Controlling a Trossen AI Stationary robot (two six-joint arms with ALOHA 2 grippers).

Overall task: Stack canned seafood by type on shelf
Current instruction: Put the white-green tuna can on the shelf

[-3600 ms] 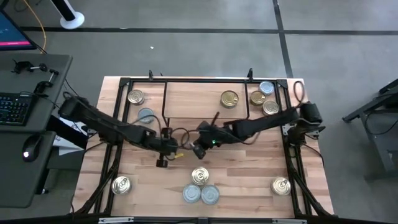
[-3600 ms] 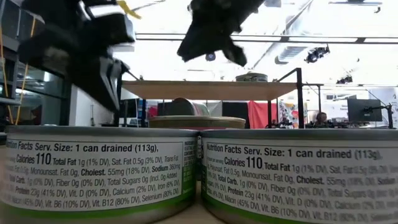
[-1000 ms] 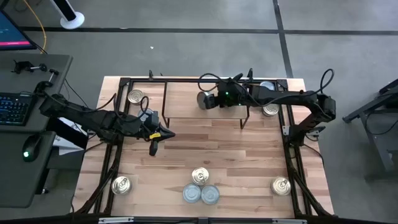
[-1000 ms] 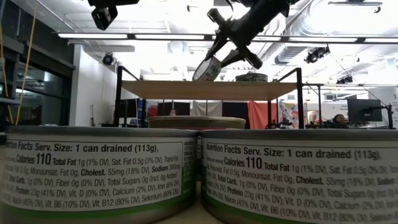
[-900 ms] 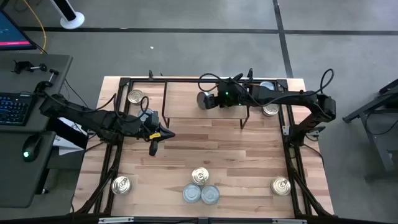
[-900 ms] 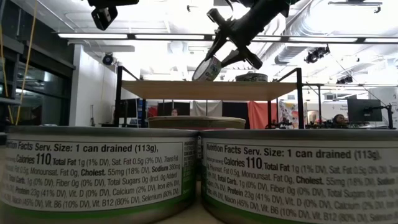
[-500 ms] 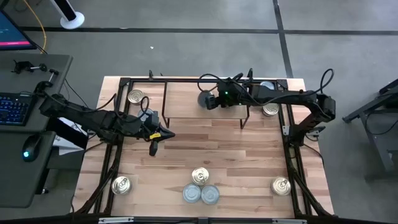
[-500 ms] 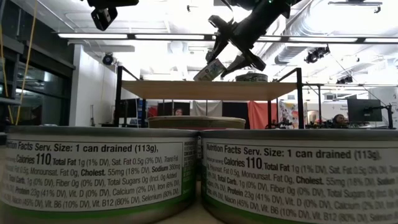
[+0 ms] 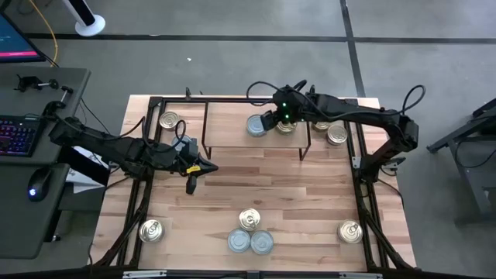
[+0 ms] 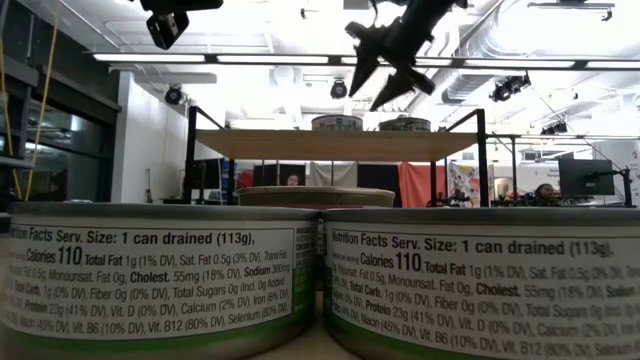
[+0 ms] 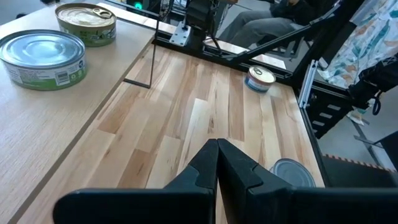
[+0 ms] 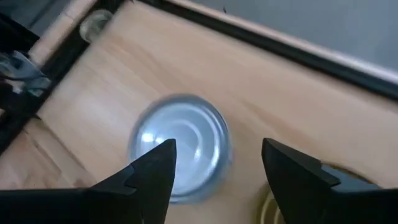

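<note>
my right gripper (image 9: pixel 266 122) hangs over the shelf (image 9: pixel 232 124), jaws spread, gripping nothing. a pale blue-silver tin (image 9: pixel 256 125) stands upright on the shelf just below, beside a gold tin (image 9: pixel 287 125). my left gripper (image 11: pixel 217 163) is pressed closed, empty, above the table's left side.

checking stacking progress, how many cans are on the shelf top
2: a silver can and a gold can side by side on the shelf, not stacked. The right gripper hangs open above the silver one. None looks hidden.
</note>
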